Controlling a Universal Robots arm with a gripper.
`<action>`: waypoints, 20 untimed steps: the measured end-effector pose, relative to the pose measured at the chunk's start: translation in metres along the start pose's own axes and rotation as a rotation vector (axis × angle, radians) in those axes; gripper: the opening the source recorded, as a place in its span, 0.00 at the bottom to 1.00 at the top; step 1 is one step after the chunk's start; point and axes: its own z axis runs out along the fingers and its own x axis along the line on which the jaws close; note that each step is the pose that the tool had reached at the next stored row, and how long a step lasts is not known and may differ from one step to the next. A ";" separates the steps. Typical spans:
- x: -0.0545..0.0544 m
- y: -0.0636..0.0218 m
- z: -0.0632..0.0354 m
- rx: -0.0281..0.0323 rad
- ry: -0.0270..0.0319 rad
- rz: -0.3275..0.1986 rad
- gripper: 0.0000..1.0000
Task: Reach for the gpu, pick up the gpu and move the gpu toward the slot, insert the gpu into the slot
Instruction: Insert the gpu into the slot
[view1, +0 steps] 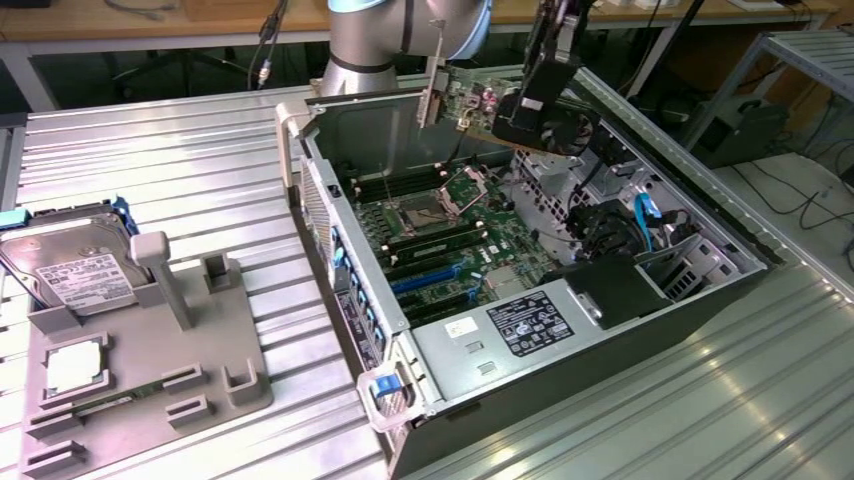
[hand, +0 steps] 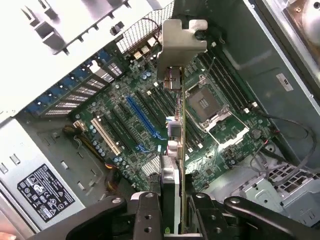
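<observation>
Held above the open dark steel computer case (view1: 747, 255), the gpu (view1: 467, 100), a thin flat circuit card ended by a bright silver metal bracket (hand: 182, 45), is pinched edge-on by the arm's black gripper (hand: 175, 205); the jaws are pressed against the card's two faces, and nothing else is touched. The slot (hand: 142, 117), a long narrow blue plastic connector, is seen well below the card on the green motherboard (hand: 125, 150), ringed by black sockets and small round capacitors; beside it lies the square silver processor socket (hand: 210, 107) with its hinged metal frame. The carrying step is judged to be under way, with the card not yet seated. It is judged to be done well if the card is kept upright, its lower edge is laid parallel to the blue connector, and the bracket is turned toward the case's perforated rear wall, so that the stiff board is not twisted. Off the case, a boxy silver hard drive (view1: 74, 265) is left in a grey moulded fixture (view1: 147, 350) on the ribbed aluminium table (view1: 174, 150).
</observation>
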 end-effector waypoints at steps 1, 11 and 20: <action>0.000 0.0000 0.0000 -0.0003 0.0003 -0.021 0.27; 0.000 -0.0002 0.0001 -0.0016 0.0016 -0.271 0.27; 0.000 0.0003 0.0035 0.0111 -0.0043 -0.368 0.27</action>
